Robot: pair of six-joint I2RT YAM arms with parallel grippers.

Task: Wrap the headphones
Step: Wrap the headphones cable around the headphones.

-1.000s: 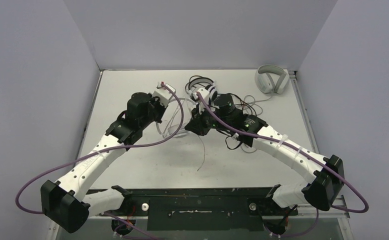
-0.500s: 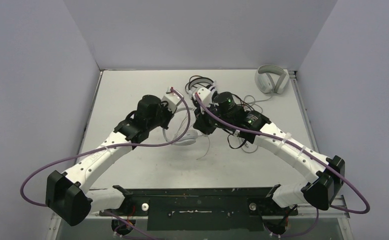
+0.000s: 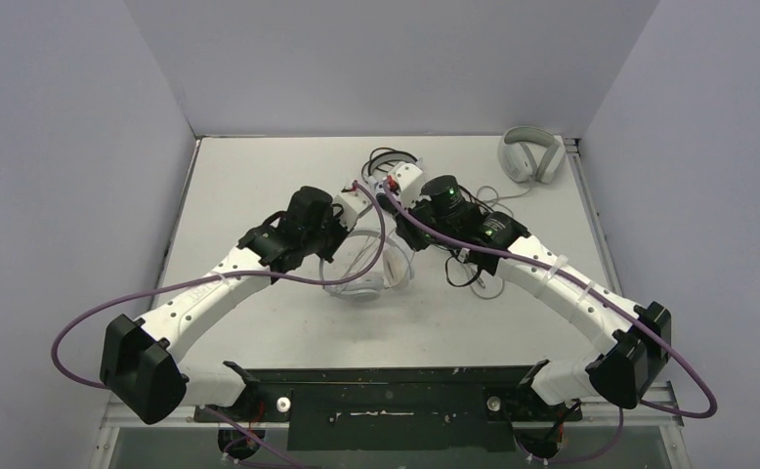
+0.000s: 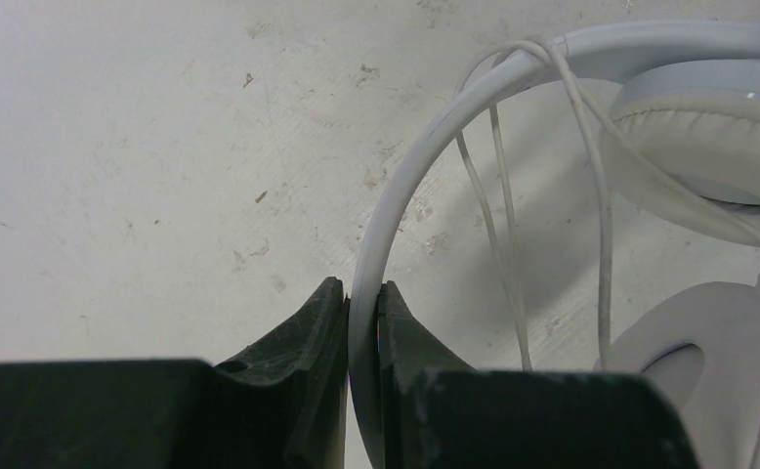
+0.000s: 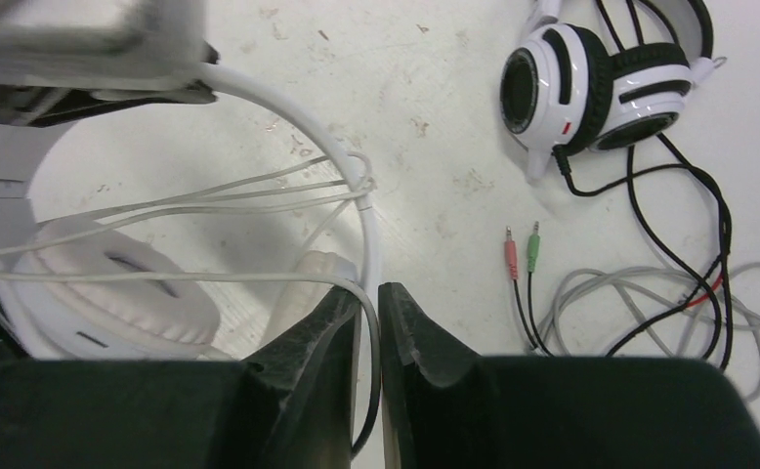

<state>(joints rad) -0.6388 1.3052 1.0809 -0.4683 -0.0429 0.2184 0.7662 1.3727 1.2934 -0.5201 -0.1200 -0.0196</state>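
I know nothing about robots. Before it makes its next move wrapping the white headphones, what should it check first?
1. Band grip: the left fingers clamp the band of the white headphones. Ok.
2. Wrap so far: the thin white cable crosses the band in several strands. Ok.
3. Cable grip: it runs between the right fingers; clamped or loose, cannot tell.
4. Clearance: the black-and-white headset lies apart from the work. Ok.
5. Next cable: its black cable is tangled with a grey cable. Not ok.
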